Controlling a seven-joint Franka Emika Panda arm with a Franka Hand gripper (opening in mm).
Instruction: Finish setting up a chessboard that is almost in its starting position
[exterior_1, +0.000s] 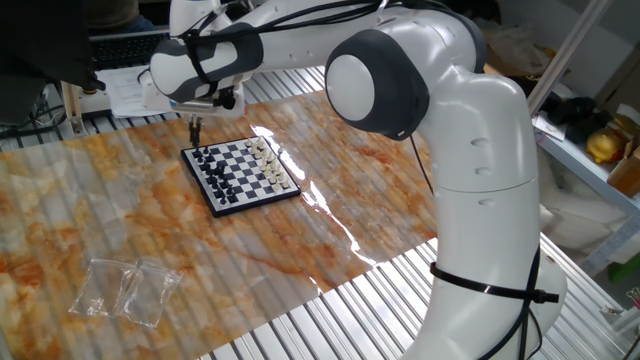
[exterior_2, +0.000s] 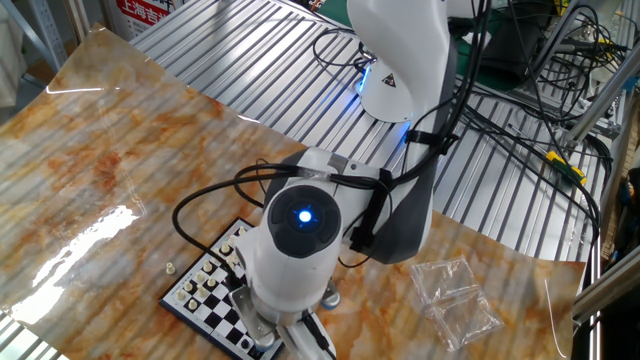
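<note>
Marbled orange-and-cream sheet over a ribbed metal surface (exterior_1: 300, 300), glare streaks across it. Near the sheet's middle, small chessboard (exterior_1: 240, 172) lying flat, dark frame, cream pieces along the edge toward the arm's base, black pieces along the opposite edge. From the other fixed view, board (exterior_2: 205, 292) largely covered by the arm's white wrist housing with its blue light; only the left corner and a few rows of pieces visible. Just off that corner, one tiny pale piece (exterior_2: 170, 268) standing alone on the sheet, apart from the frame. Clear plastic bags (exterior_1: 125, 287) crumpled on the sheet, well apart from the board; same bags (exterior_2: 455, 295) seen beyond the wrist in the other view. Cables and shelving around the surface's edges.

Tool (exterior_1: 195, 128) hanging point-down just beyond the board's far corner, on the black-piece side, above the sheet. Fingers dark and thin, seemingly close together; opening too small to judge, nothing discernible between them. Contact with sheet or frame not determinable.
</note>
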